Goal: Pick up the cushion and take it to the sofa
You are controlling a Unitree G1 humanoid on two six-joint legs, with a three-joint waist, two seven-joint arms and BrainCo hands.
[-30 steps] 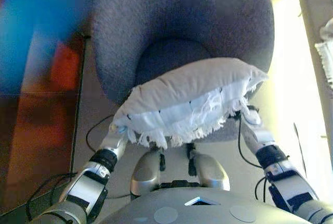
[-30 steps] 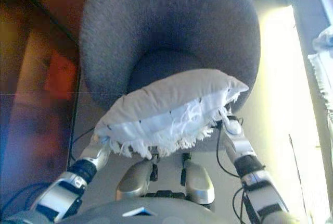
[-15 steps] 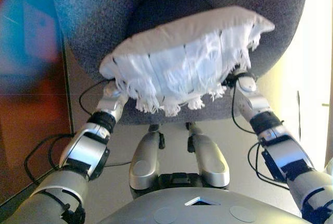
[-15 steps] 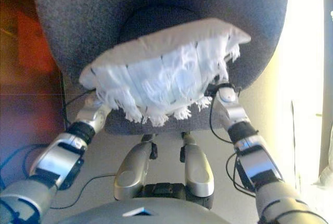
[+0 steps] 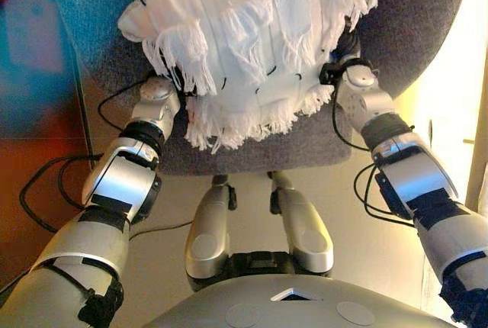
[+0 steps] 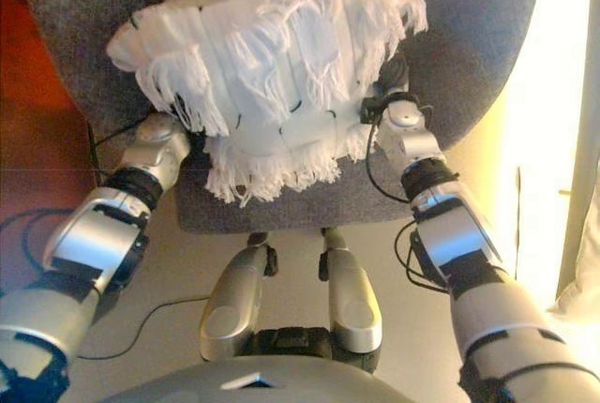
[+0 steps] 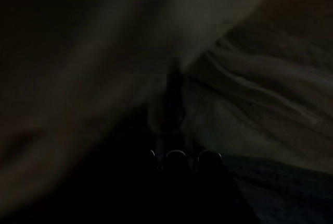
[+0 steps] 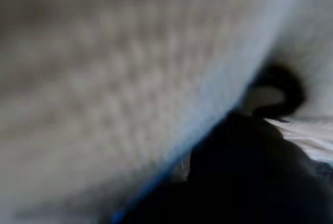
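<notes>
The white cushion point(image 5: 252, 30) with long fringes is held up between my two arms, its fringed face turned toward me. It hangs over the seat of the grey round upholstered sofa chair point(image 5: 412, 15), and its lower fringe reaches the seat's front part point(image 6: 281, 201). My left hand point(image 5: 156, 93) is at the cushion's left lower edge and my right hand point(image 5: 352, 76) at its right edge. Both hands go in behind the cushion. The right wrist view shows cushion cloth point(image 8: 104, 78) up close and a dark shape.
A reddish-brown wooden piece of furniture point(image 5: 30, 168) stands close on the left. Beige floor point(image 5: 366, 252) lies in front of the chair, with a bright sunlit strip point(image 5: 457, 76) on the right. A pale cloth point(image 6: 581, 272) hangs at the far right edge.
The chair has come closer and now fills the top of the view. The cushion has gone down and forward over the seat, tipping its fringed face toward me.
</notes>
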